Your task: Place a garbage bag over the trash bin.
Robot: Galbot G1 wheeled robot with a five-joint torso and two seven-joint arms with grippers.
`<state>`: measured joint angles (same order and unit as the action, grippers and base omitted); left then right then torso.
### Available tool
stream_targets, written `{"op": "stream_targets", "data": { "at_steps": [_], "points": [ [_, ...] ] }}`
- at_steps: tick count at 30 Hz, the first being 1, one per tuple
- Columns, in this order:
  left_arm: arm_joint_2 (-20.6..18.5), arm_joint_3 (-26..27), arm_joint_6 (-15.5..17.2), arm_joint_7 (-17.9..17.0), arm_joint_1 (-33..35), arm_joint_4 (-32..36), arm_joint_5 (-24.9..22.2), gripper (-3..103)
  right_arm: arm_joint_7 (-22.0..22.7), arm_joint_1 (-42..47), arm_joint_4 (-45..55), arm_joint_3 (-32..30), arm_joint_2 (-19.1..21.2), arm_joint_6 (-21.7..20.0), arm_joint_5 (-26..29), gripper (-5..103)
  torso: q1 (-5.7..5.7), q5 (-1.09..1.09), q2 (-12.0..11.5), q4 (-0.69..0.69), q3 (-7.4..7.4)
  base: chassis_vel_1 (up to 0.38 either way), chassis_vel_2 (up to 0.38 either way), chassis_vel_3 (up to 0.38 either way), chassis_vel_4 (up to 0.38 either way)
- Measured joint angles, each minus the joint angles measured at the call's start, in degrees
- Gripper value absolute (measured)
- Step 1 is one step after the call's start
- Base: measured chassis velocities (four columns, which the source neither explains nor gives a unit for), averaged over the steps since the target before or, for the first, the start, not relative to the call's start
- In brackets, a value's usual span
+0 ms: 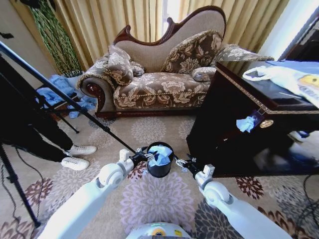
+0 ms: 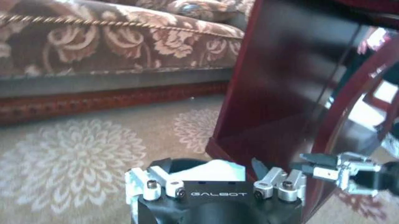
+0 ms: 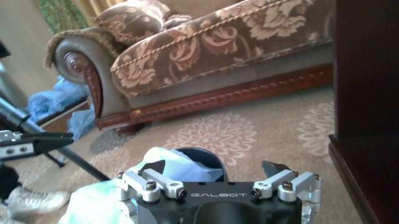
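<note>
Left gripper (image 1: 143, 156) and right gripper (image 1: 180, 163) flank trash bin (image 1: 160, 167) on carpet (image 1: 149, 199), fingers of both spread apart, holding nothing. Wrist housings read "GALBOT". Garbage bag (image 1: 160, 155) sits crumpled inside bin mouth, partly hanging over rim. Film likely light, limp, slippery; best pinched at loose bag edge. Dark cabinet (image 1: 234, 119) just beyond, sofa (image 1: 159, 79) farther.

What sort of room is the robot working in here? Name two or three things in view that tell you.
Most likely a home living room or parlour: an ornate floral sofa with cushions, long gold curtains behind it, a flower-patterned carpet and a dark wooden cabinet.
</note>
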<state>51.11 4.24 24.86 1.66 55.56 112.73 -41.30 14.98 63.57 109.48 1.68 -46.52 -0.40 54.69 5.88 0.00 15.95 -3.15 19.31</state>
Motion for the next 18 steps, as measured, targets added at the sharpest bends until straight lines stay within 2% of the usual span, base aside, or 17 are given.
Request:
{"op": "stream_targets", "data": {
  "at_steps": [1,3,9,14,15,17,18],
  "points": [
    [-0.30,-0.73,0.11,0.74,-1.23,-0.75,2.24,96,0.00,1.10,0.10,-1.15,-0.52,0.00,-0.02,100,0.00,0.01,0.00,0.00,0.00,0.000,0.000,0.000,0.000],
    [-0.68,-2.17,0.39,1.96,-4.09,-2.51,5.04,98,-0.66,3.26,-0.16,-3.69,-1.59,0.10,-0.81,100,0.00,0.00,0.00,0.01,0.00,0.000,0.000,0.000,0.000],
    [-1.09,-5.16,2.75,5.00,-9.88,-5.97,5.83,100,-2.23,7.42,-0.47,-7.42,-2.42,0.55,-2.38,100,0.00,0.00,0.00,-0.02,0.00,0.000,0.000,0.000,0.000],
    [-0.89,-10.24,4.67,7.71,-16.83,-10.87,6.41,102,-3.71,11.12,-0.34,-10.71,-3.27,1.24,-4.24,100,0.00,0.00,0.00,-0.01,0.00,0.000,0.000,0.000,0.000],
    [-0.62,-11.80,5.44,8.13,-18.09,-11.92,6.38,96,-4.05,11.78,-0.34,-11.40,-3.58,1.45,-4.60,100,0.00,0.00,0.00,0.00,0.00,0.000,0.000,0.000,0.000],
    [-0.41,-12.72,5.59,8.61,-18.69,-12.83,6.48,96,-4.31,12.15,-0.34,-11.83,-3.72,1.53,-4.78,100,0.00,0.01,0.00,0.00,0.00,0.000,0.000,0.000,0.000],
    [-0.21,-13.36,5.56,9.15,-19.04,-13.49,6.62,92,-4.52,12.38,-0.34,-12.10,-3.80,1.57,-4.88,100,0.00,0.00,0.00,0.00,0.00,0.000,0.000,0.000,0.000]
  ]
}}
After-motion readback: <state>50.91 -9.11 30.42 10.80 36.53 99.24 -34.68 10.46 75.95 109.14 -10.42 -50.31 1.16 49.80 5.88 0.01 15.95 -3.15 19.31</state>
